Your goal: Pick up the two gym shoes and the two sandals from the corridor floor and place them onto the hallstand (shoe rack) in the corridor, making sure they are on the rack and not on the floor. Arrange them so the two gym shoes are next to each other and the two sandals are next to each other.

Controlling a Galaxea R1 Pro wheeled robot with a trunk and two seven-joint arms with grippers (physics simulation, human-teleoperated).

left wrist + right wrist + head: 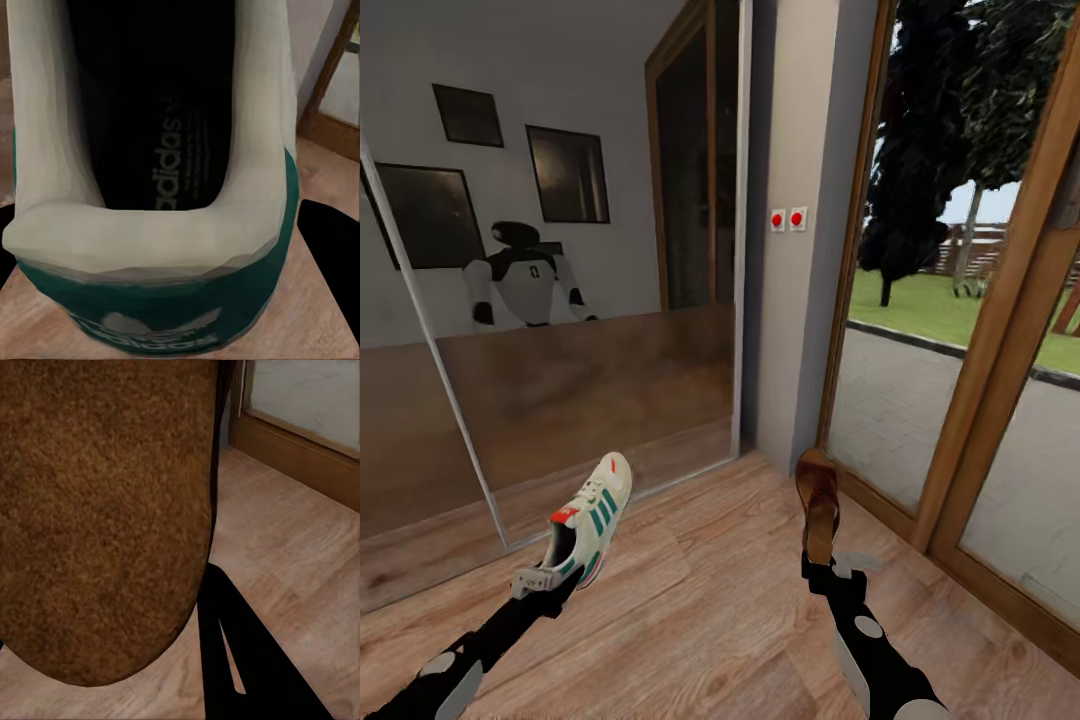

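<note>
The gym shoe (592, 518) is up off the floor, held by its heel end in the left gripper (550, 578), toe pointing up and away from the arm toward the big mirror (560, 400). It's cream-white with green stripes on the side and a red tab on the tongue. In the left wrist view you look straight into the shoe (157, 172): the dark insole has "adidas" printed in pale letters, with a few lines of smaller print next to it that are too tiny to read. The green heel patch nearest that camera has a pale logo, partly cut off at the edge. So the left jaws are clamped on the heel.

The sandal (818, 503) is in the right gripper (822, 572), sticking up and forward from the fingers, dark brown, footbed facing up. The right wrist view is mostly its fuzzy brown surface (105, 510), with one black finger (240, 652) just beside it. No writing on it that I can make out. Right jaws are closed on the sandal.

Under both grippers is the wood-plank corridor floor (700, 610). Ahead of the left gripper the mirror shows the robot's reflection (525, 278) and dark picture frames. Ahead of the right one is a grey wall with two red-dot switches (788, 219), then wood-framed glass doors (980, 400) looking out on grass and trees.
</note>
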